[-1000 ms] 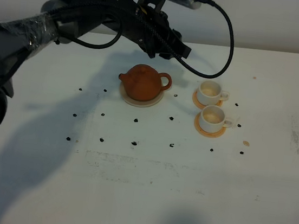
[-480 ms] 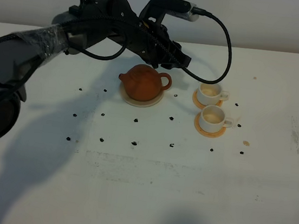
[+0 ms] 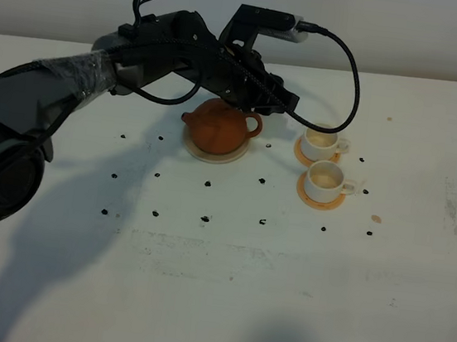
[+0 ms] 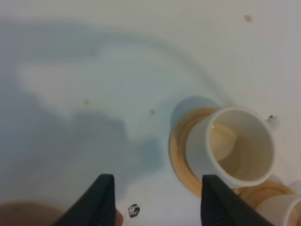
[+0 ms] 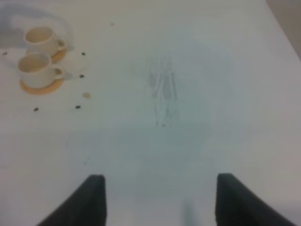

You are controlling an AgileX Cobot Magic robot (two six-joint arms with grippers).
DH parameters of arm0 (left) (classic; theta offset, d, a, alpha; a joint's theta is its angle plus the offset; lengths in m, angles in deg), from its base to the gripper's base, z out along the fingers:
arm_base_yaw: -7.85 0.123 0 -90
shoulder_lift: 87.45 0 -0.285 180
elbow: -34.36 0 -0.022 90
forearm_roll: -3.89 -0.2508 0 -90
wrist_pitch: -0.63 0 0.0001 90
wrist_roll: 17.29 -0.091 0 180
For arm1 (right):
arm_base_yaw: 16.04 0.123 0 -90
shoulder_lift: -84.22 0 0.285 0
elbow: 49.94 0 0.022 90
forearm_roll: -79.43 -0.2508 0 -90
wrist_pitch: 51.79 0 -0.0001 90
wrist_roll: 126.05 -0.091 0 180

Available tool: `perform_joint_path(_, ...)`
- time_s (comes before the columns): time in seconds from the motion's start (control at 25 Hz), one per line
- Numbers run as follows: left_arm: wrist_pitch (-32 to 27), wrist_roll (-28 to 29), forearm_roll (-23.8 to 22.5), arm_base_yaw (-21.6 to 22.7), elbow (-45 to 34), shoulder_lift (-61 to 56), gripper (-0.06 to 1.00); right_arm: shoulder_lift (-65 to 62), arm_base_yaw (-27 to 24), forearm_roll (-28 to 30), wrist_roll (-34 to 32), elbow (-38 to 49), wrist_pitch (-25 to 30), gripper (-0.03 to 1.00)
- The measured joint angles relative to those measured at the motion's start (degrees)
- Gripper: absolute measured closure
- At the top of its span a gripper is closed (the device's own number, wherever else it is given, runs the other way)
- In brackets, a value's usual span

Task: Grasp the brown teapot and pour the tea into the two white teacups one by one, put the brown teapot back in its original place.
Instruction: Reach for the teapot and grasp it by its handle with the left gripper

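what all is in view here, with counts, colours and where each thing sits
teapot: 1, reddish-brown, on the saucer, left of the cups
saucer: 1, beige, under the teapot
cups: 2, white, right of the teapot, one behind the other
coasters: 2, orange-tan, one under each cup
dots: many, black, scattered on the table around the teapot and cups
table: 1, white
left arm: 1, black, reaching in over the teapot
left gripper: 1, black, open, above the table between teapot and far cup
right gripper: 1, black, open, over bare table right of the cups
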Motion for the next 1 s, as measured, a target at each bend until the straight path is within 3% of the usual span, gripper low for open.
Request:
perform_joint_path(0.44, -0.4, 0.1, -5.0, 0.0, 0.0, 0.0, 0.54, 0.0, 0.0, 0.0, 0.0, 0.0, 0.0, 0.48)
perform_joint_path(1.0, -3.4, 0.1, -5.2, 0.0, 0.0, 0.0, 0.54, 0.0, 0.0, 0.0, 0.0, 0.0, 0.0, 0.48)
